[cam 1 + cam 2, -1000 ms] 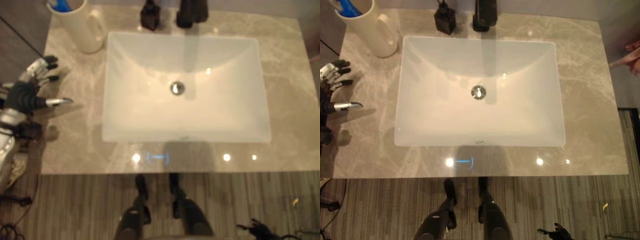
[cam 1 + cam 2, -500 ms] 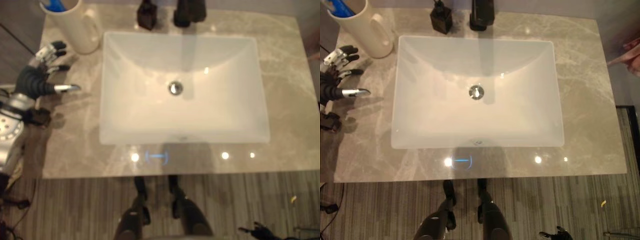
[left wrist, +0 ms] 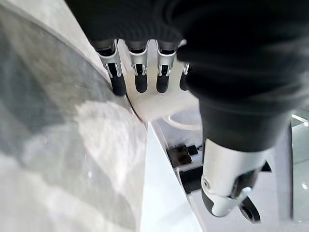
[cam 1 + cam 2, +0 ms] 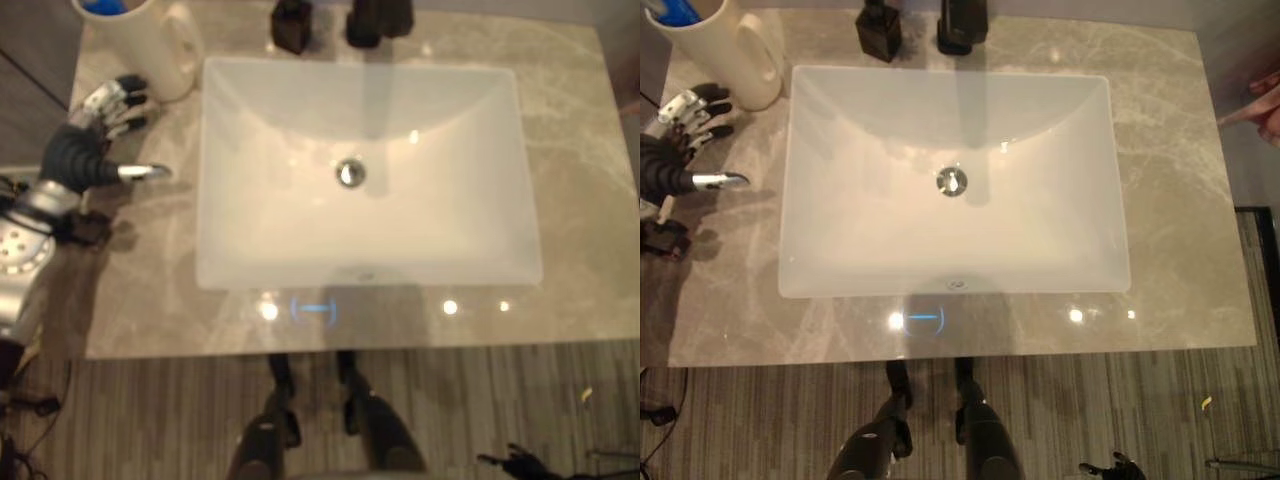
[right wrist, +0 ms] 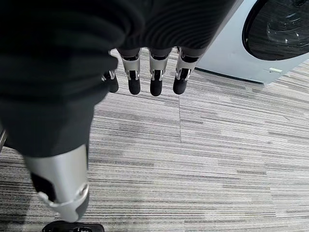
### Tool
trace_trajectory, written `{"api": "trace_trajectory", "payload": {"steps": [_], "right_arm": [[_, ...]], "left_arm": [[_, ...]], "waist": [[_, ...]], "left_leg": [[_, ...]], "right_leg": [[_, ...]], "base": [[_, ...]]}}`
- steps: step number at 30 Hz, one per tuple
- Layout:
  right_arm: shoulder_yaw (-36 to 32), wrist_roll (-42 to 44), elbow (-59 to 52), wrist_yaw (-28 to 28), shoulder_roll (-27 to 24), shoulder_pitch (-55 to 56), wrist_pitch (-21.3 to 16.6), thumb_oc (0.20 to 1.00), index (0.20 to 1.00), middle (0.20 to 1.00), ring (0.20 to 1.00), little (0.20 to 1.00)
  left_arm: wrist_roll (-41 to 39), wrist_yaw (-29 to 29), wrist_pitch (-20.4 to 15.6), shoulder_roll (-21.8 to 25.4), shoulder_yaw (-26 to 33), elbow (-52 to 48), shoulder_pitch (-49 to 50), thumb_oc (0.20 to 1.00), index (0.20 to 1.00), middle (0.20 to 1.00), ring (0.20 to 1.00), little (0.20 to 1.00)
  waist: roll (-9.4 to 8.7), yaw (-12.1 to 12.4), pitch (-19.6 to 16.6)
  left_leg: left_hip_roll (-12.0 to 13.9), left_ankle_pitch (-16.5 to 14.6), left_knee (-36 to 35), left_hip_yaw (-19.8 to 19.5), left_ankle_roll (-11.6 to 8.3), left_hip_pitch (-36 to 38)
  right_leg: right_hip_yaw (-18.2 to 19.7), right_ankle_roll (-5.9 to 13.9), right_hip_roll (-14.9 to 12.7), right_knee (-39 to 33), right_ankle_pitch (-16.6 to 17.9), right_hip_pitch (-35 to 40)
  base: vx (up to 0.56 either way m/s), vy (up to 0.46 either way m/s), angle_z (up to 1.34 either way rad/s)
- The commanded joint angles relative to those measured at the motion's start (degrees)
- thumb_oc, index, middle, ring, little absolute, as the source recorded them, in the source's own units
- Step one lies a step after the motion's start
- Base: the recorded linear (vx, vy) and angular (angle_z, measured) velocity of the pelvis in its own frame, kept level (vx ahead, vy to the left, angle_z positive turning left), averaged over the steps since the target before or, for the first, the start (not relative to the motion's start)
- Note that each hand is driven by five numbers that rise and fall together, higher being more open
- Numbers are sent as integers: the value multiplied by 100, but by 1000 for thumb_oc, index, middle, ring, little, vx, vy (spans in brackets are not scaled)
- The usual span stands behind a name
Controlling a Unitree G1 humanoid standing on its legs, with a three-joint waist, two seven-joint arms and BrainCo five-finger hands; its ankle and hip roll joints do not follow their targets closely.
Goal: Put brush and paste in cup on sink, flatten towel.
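A cream cup (image 4: 150, 48) with a handle stands at the counter's back left corner, and something blue (image 4: 675, 12) sticks out of it. My left hand (image 4: 78, 155) hovers over the grey marble counter (image 4: 150, 270) just in front of the cup, fingers straight and spread, thumb pointing toward the basin. In the left wrist view the fingertips (image 3: 141, 83) end just short of the cup's cream wall (image 3: 149, 99). My right hand (image 5: 150, 72) hangs low over a striped floor, fingers straight and holding nothing.
A white rectangular basin (image 4: 365, 180) fills the middle of the counter. A black faucet (image 4: 960, 25) and a small black bottle (image 4: 878, 32) stand behind it. A person's hand (image 4: 1262, 108) shows at the right edge. A white washing machine (image 5: 270, 38) stands beyond my right hand.
My left hand has moved forward along the counter's left side, closer to the cup, staying open. The camera has shifted slightly.
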Motion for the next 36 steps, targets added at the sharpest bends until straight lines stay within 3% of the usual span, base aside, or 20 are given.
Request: {"api": "trace_trajectory", "payload": {"steps": [1,18,36], "right_arm": [[154,91,67,-63,-252,270,49,1000,1000,1000,1000,1000],[238,90,32,-63,-311,243,10,1000,1000,1000,1000,1000],[300,150,-38,-135,-344,190,9,1000,1000,1000,1000,1000]], "left_arm": [[-182,-346,53,92,-336,29,-6,1000,1000,1000,1000,1000],[-350,-298,64,-96,-632,617,-470,1000,1000,1000,1000,1000],[-276,83,-3,34,-947,1186,-1267,1000,1000,1000,1000,1000]], "waist": [[76,-253,-98],[30,-308,-73],[-46,-407,75]], "left_leg": [[-56,-557,71,-385,88,47],[-51,-554,71,-394,95,-12],[-47,-483,71,-407,83,-295]], "right_leg": [[56,186,55,-6,-659,317],[84,185,69,-6,-650,255],[122,234,70,-6,-552,-18]], "base": [[0,0,0],[3,0,0],[3,2,0]]}}
